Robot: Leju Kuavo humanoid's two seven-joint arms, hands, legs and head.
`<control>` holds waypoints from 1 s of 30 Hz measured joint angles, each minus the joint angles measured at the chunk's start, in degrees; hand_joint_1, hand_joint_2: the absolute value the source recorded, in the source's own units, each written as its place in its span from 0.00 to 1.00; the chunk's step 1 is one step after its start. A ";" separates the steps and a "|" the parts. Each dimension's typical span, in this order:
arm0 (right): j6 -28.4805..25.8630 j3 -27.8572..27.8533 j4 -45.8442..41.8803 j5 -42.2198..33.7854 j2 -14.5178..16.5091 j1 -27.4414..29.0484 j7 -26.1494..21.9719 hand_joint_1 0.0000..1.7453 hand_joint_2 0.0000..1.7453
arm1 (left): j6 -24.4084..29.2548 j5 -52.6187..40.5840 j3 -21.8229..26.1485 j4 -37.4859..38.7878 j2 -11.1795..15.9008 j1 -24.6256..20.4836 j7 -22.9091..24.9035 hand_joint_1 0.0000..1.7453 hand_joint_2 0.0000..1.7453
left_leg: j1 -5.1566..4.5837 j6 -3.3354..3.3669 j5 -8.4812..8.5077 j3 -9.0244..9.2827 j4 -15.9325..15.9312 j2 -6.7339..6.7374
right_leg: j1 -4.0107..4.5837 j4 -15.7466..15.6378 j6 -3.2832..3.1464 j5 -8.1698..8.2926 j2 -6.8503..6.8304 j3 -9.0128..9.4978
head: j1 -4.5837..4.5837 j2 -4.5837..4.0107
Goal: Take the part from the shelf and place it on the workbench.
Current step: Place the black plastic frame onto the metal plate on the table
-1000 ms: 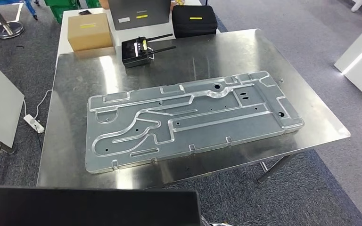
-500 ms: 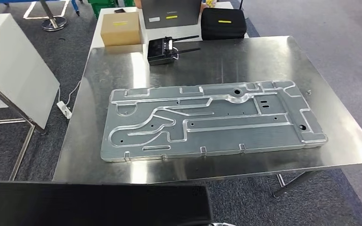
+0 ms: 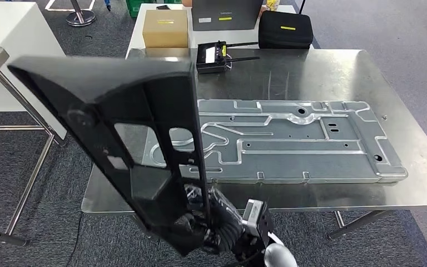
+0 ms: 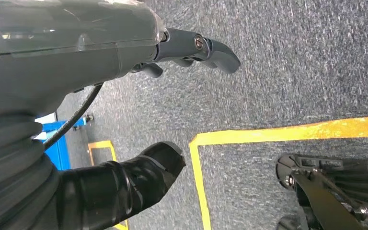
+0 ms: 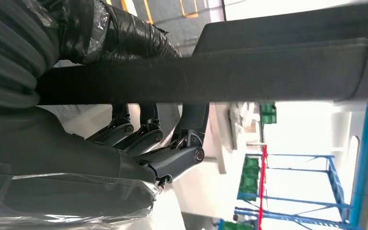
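Carrying the black part (image 3: pixel 139 144) upright before the workbench (image 3: pixel 333 72), the right hand (image 5: pixel 139 143) grips its lower edge; the left hand (image 4: pixel 124 52) hangs empty, fingers apart. Next it needs laying flat beside the metal plate (image 3: pixel 311 144).

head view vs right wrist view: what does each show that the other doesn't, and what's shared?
Head view alone: the steel workbench, the large grey machined metal plate lying flat on it, a black radio box with antennas, a cardboard box and a black case behind.

Right wrist view alone: the right hand's dark fingers curled around the part's edge from close behind, with blue racking blurred beyond.

Both: the long black plastic frame part, held tilted up in front of the workbench, and the right hand gripping its lower end.
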 joint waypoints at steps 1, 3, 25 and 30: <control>-0.39 -0.55 0.39 -1.11 0.30 -1.74 1.00 1.00 1.00 | -0.10 -0.17 -0.04 0.00 0.09 -0.04 -0.07 0.00 1.00 | -0.07 0.05 0.08 -0.16 0.02 -0.11 | -0.02 3.58 0.05 -1.39 0.11 -1.71 | -0.01 0.00; -1.37 -1.78 1.03 -3.42 0.76 -5.05 2.81 1.00 1.00 | -0.36 -0.48 -0.10 0.00 0.26 -0.06 -0.22 0.00 1.00 | -0.18 0.03 0.17 -0.25 0.06 -0.41 | 0.01 6.02 -0.12 -0.99 0.17 -2.92 | -0.01 0.00; -30.04 -13.30 4.06 35.62 1.78 -19.93 7.39 1.00 1.00 | 0.16 -2.31 -0.49 0.00 0.38 -0.37 -0.39 0.00 1.00 | -0.50 -1.71 0.80 -1.92 0.91 -0.30 | 0.81 -9.66 -1.97 6.18 -0.06 3.70 | -0.03 0.00; -44.26 -10.83 7.01 67.81 1.68 -20.06 13.15 1.00 1.00 | 0.22 -3.52 -1.24 0.00 0.10 -0.37 -0.39 0.00 1.00 | -0.22 -0.22 1.28 -1.83 0.32 -0.37 | 0.30 -3.64 -0.63 2.46 0.21 0.95 | 0.01 0.00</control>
